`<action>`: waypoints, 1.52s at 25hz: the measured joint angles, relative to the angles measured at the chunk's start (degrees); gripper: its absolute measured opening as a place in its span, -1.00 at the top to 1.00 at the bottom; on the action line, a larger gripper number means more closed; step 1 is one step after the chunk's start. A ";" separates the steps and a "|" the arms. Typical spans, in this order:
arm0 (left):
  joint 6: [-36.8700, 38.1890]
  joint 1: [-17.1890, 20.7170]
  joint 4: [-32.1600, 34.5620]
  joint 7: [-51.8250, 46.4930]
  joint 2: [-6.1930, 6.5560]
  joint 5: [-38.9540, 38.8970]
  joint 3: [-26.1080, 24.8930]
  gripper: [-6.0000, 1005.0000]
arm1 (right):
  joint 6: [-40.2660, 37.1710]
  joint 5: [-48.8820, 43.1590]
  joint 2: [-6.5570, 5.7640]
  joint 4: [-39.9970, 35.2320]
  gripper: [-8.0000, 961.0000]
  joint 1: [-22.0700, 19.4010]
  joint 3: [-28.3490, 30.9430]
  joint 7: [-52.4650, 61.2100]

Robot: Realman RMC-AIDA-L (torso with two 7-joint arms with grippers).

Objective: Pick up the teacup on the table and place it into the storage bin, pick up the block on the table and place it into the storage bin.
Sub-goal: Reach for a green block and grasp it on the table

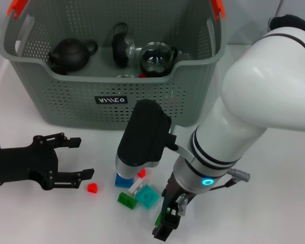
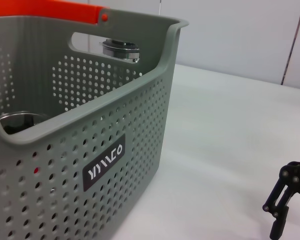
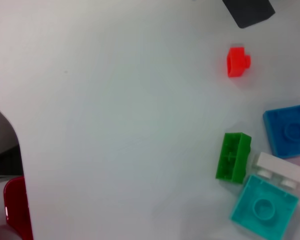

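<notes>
The grey-green storage bin [image 1: 66, 96] stands at the back of the white table and fills the left half of the left wrist view [image 2: 90, 150]. Several blocks lie in front of it: a small red one [image 1: 93, 187] [image 3: 237, 61], a blue one [image 1: 123, 180] [image 3: 290, 130], a green one [image 1: 126, 200] [image 3: 233, 156] and a teal one [image 1: 147, 196] [image 3: 264, 209]. My left gripper [image 1: 79, 158] is open and empty, low at the left, just left of the small red block. My right gripper [image 1: 166, 226] hangs low just right of the block cluster. No teacup shows on the table.
In the bin lie a dark teapot [image 1: 68, 53], a black lidded piece [image 1: 120, 46] and a glass teapot [image 1: 155, 58]. Orange clips [image 1: 18, 7] sit on the handles. A white block [image 3: 282, 168] lies between the teal and blue ones. My right arm's bulk covers the right of the table.
</notes>
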 joint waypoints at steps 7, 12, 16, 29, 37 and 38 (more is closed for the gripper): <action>-0.07 0.00 -0.04 0.03 0.00 0.00 -0.15 -0.74 | 0.67 0.00 -0.01 0.04 -0.85 -0.10 -0.53 0.00; -0.07 0.00 -0.04 0.08 0.00 0.00 -0.18 -0.74 | 0.69 -0.02 -0.01 0.48 -0.81 -0.04 -0.63 0.00; -0.06 0.00 -0.04 0.11 0.00 0.00 -0.18 -0.74 | 1.24 -0.02 0.03 1.02 -0.39 0.07 -0.88 0.00; -0.06 -0.09 -0.04 0.17 0.00 0.00 -0.18 -0.74 | 2.26 0.14 0.12 1.33 -0.21 0.04 -2.00 -0.18; -0.09 -0.05 -0.04 0.17 -0.08 0.00 -0.18 -0.74 | 2.35 0.31 0.18 1.32 -0.10 0.08 -2.51 -0.06; -0.10 -0.04 -0.04 0.17 -0.09 0.00 -0.18 -0.74 | 2.35 0.51 0.18 1.31 -0.08 0.08 -2.56 -0.05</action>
